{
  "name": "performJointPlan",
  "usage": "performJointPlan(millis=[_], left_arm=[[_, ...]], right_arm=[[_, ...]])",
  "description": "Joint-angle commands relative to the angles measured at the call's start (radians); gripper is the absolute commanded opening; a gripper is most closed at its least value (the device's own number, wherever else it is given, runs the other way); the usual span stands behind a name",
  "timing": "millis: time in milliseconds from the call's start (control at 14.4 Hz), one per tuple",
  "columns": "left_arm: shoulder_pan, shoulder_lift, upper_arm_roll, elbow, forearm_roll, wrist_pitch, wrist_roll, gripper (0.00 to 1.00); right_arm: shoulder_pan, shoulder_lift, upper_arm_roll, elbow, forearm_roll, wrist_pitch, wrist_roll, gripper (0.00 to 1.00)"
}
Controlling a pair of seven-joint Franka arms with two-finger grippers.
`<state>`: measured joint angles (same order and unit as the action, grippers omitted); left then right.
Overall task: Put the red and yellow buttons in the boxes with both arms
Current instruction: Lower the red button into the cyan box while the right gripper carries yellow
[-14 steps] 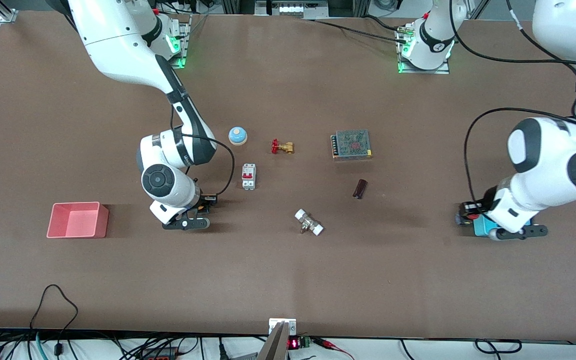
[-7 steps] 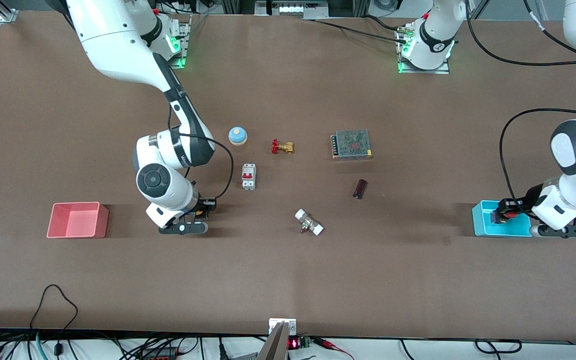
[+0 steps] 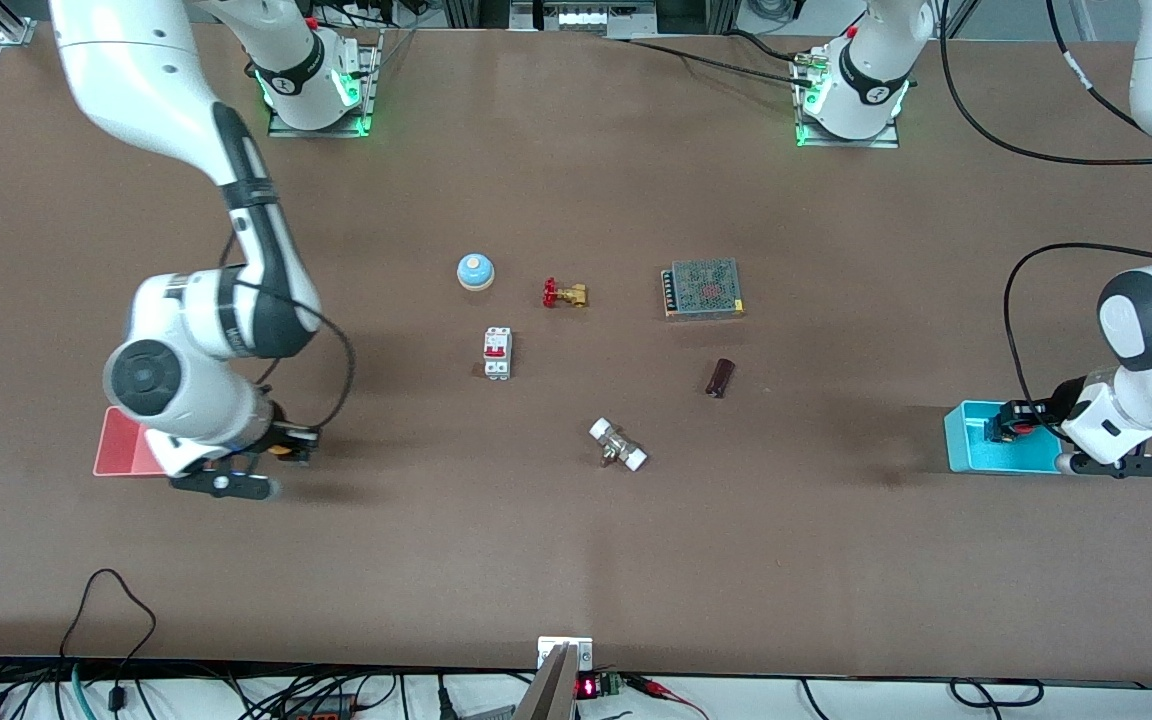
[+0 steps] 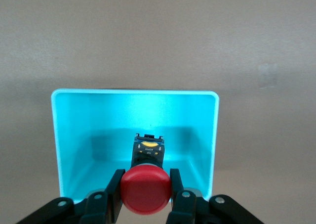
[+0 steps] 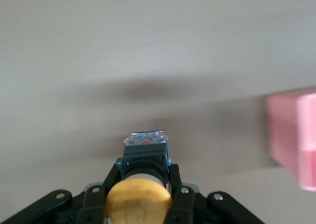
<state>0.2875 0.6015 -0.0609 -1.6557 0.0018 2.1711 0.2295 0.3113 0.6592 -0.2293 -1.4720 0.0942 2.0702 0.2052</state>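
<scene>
Cyan box [image 3: 966, 440]: we use it as landmark, at the left arm's end of the table.
Pink box [image 3: 121, 450]: well apart from it, at the right arm's end.
Left gripper [image 4: 146, 198]: over the cyan box, we see it clamped on the red button [image 4: 146, 189].
Right gripper [image 5: 139, 200]: just beside the pink box, over bare table, clamped on the yellow button [image 5: 139, 201].

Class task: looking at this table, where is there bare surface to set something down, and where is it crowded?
Bare: the brown table strip nearest the front camera, below the white-capped fitting. Also bare between the blue-and-white dome bell and the arm bases. Crowded: the middle cluster around the white circuit breaker and the metal mesh box.
</scene>
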Motion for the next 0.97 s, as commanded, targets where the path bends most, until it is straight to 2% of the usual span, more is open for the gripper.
performJointPlan(millis=[0, 208, 417, 625, 833, 903], left_arm=[[0.004, 0.046, 0.003, 0.03, 0.018, 0.024, 0.017, 0.27], [0.002, 0.057, 0.004, 0.03, 0.018, 0.029, 0.017, 0.33], [-0.002, 0.054, 0.006, 0.037, 0.018, 0.027, 0.014, 0.52], [-0.011, 0.047, 0.006, 0.065, 0.018, 0.018, 0.01, 0.79], [-0.042, 0.026, 0.003, 0.088, 0.018, 0.013, -0.002, 0.97], [-0.054, 0.012, 0.003, 0.088, 0.018, 0.012, -0.006, 1.0]], right_arm=[[-0.092, -0.001, 0.014, 0.096, 0.012, -0.149, -0.107, 0.28], [-0.167, 0.0, 0.013, 0.11, 0.006, -0.176, -0.245, 0.28], [-0.236, 0.01, 0.014, 0.108, 0.004, -0.168, -0.348, 0.28], [-0.265, 0.032, 0.014, 0.108, -0.001, -0.167, -0.418, 0.28], [-0.294, 0.057, 0.014, 0.108, -0.007, -0.164, -0.431, 0.29], [-0.297, 0.062, 0.014, 0.108, -0.007, -0.16, -0.444, 0.29]])
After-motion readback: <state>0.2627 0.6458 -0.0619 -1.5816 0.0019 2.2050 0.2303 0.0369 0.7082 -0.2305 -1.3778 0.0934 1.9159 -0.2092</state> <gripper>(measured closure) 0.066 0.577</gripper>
